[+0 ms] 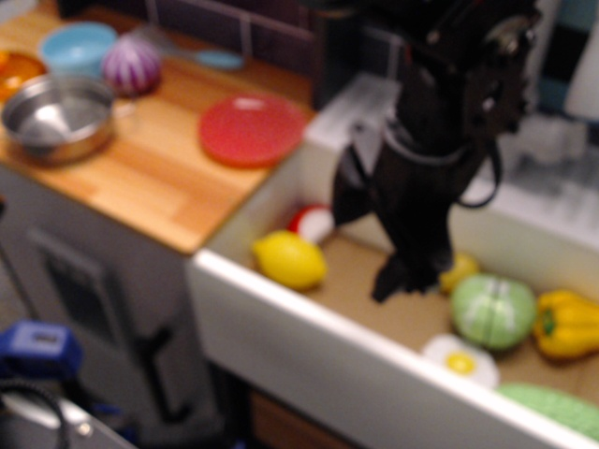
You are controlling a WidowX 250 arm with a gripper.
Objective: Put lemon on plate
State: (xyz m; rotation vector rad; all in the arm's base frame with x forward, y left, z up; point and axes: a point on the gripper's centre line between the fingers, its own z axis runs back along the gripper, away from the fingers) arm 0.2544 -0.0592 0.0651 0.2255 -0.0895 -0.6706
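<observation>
1. The lemon (289,259), bright yellow and oval, lies on the tan floor of the white sink basin (309,348), near its left end and just behind the front wall.
2. A red-and-white toy piece (314,223), too blurred to name, sits just behind the lemon against the basin's back wall.
3. The red plate (251,129) lies flat and bare on the wooden counter (159,178), up and to the left of the basin, well apart from the lemon.
4. The black gripper (374,243) hangs inside the basin to the right of the lemon, not touching it. Its two fingers stand apart, one near the red-and-white piece and the other lower and nearer the front wall, with nothing between them. The arm is motion-blurred, so finer detail is not readable.
5. A smaller, duller yellow fruit (461,269) peeks out just right of the gripper, partly hidden by it.
6. Further right in the basin are a pale green cabbage-like toy (492,311), a yellow bell pepper (567,325) beside it, and a fried egg (460,361) in front of them near the front wall. A green item (554,406) shows at the lower right edge.
7. On the counter's left end stand a steel pot (58,118), a light blue bowl (79,47) behind it, and a purple-and-white onion-like toy (130,65) next to the bowl.
</observation>
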